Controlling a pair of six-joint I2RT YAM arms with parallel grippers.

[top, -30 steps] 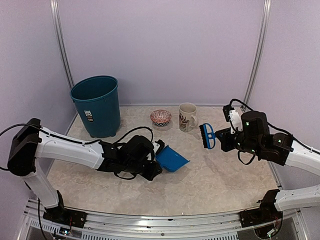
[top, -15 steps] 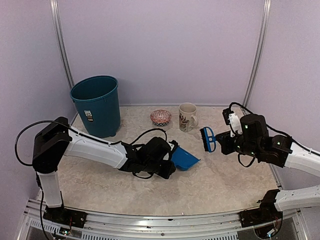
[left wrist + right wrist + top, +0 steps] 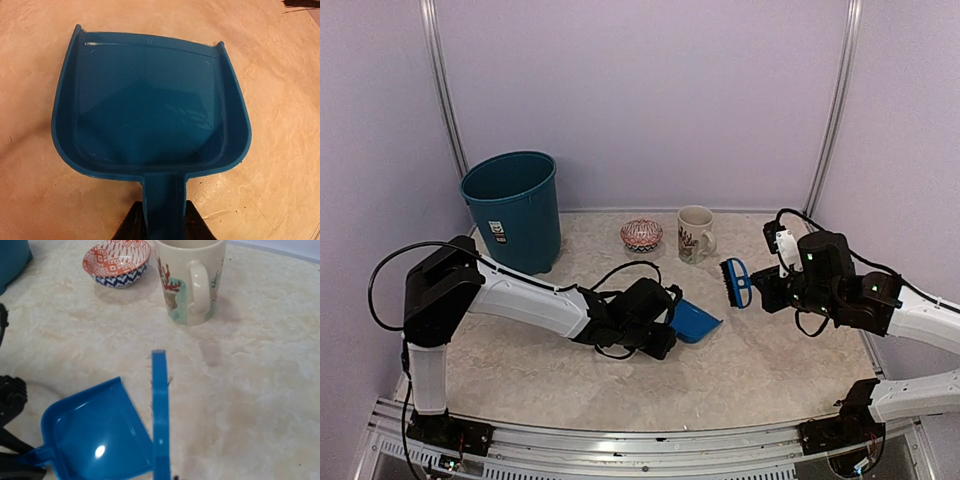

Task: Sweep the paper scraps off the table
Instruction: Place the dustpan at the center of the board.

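Observation:
No paper scraps show on the table in any view. A blue plastic dustpan lies flat near the middle, its tray empty and its mouth turned toward the right arm. My left gripper is opening around the dustpan's handle, a black finger on each side of it. My right gripper is shut on a small blue brush held on edge just right of the pan. The brush back runs beside the pan's front lip.
A teal waste bin stands at the back left. A patterned bowl and a cream mug sit at the back centre, just beyond the brush. A black cable loops over my left arm.
My left arm has carried the dustpan to the right, closer to the brush. The right gripper with the brush has barely moved.

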